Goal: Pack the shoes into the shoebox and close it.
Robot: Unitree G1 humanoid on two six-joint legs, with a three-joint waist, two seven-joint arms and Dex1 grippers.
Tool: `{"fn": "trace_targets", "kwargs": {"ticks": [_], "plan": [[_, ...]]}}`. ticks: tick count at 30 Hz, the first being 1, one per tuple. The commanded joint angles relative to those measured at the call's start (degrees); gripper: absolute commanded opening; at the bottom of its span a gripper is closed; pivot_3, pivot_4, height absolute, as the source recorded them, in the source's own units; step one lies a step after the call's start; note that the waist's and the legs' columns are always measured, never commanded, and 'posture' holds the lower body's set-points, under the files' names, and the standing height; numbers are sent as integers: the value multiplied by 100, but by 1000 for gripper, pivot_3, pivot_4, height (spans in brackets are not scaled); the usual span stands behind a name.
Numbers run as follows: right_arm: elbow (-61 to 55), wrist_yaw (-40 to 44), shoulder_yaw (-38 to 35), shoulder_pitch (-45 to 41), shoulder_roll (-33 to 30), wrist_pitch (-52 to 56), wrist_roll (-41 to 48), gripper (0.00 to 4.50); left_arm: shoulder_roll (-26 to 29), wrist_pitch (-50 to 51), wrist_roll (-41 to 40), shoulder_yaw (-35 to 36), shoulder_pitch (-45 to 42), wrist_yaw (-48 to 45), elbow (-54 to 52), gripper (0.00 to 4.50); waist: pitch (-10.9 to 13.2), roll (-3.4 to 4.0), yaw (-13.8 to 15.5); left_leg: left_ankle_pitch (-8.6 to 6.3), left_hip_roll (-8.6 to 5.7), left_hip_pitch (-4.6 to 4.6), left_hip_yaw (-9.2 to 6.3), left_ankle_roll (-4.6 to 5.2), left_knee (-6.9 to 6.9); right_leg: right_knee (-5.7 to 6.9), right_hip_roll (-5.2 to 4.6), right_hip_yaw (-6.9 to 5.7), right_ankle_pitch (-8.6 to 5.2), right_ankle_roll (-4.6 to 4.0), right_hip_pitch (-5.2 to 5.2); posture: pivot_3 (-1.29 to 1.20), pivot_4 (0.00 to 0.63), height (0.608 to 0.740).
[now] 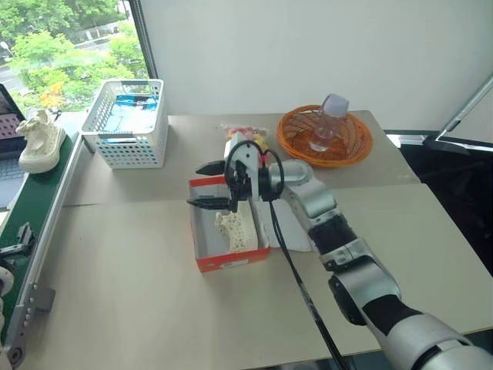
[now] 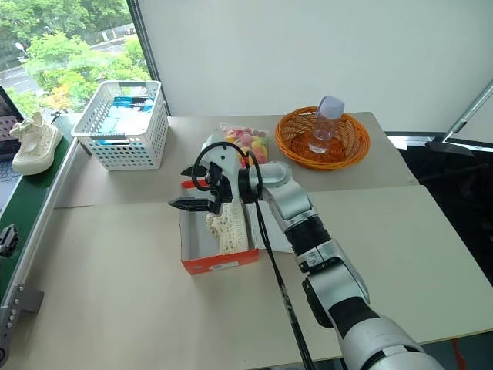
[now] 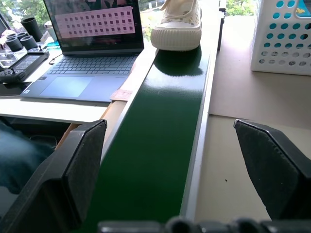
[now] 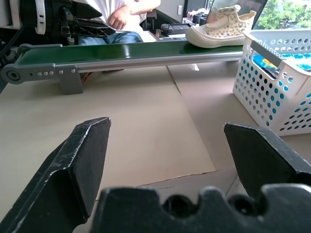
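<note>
Shoes: one [image 1: 237,230] inside open shoebox [image 1: 229,262] on desk [image 1: 139,308], other [image 1: 38,139] on green conveyor belt [image 3: 160,145]. Likely light, soft knit; grip at collar. Right gripper [image 1: 209,185] fingers wide, empty, above box. Left gripper [image 3: 184,170] fingers wide, facing belt.

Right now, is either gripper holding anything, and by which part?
Nothing is held. The right gripper hangs open above the shoebox; the left gripper is open and empty.

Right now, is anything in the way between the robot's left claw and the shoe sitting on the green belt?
Nothing visible. The left gripper is open, looking straight along the bare green belt at the shoe. The white basket stands off to one side.
</note>
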Motion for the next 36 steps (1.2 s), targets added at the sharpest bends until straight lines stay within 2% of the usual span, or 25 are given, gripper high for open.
{"fn": "trace_targets", "kwargs": {"ticks": [1, 9, 12, 20, 29, 36], "plan": [[-412, -39, -76, 51, -15, -9, 39, 4409, 432, -166, 7, 124, -223, -139, 506, 4500, 0, 0, 3, 0, 1, 0, 0, 0, 0, 0, -1, -1, 0, 0, 0, 0, 150, 740], [-931, 93, -88, 298, -91, 150, 190, 4409, 983, -714, 74, -115, -514, -727, 1711, 4500, 1, 1, 1, -3, 6, 0, 3, -4, -2, -1, -3, -7, 1, -5, -3, 0, 150, 740], [-1061, 81, -103, 365, -131, 230, 185, 4409, 1096, -951, 98, -238, -627, -879, 2090, 4500, 1, 1, 4, -27, 7, 0, 4, -45, -2, 0, -5, -9, 1, -6, -3, 0, 150, 740], [-1234, 68, -128, 405, -280, 398, 169, 4409, 1347, -1515, 213, -495, -1089, -1019, 3137, 4500, 0, 0, 2, -26, 8, 0, 7, -47, -2, -1, -4, -12, 2, -6, -3, 0, 150, 740], [-1252, 63, -115, 389, -354, 444, 166, 4409, 1534, -1806, 232, -634, -1343, -1127, 3759, 4500, 0, -1, 5, -15, 8, 0, 7, -29, -2, 0, -2, -12, 2, -6, -3, 0, 150, 740], [-1248, 35, -95, 383, -388, 458, 119, 4409, 1693, -1517, 168, -717, -1367, -1292, 4016, 4500, 0, -1, 7, -13, 9, 0, 7, -26, -2, 1, -2, -13, 2, -6, -3, 0, 150, 740]]}}
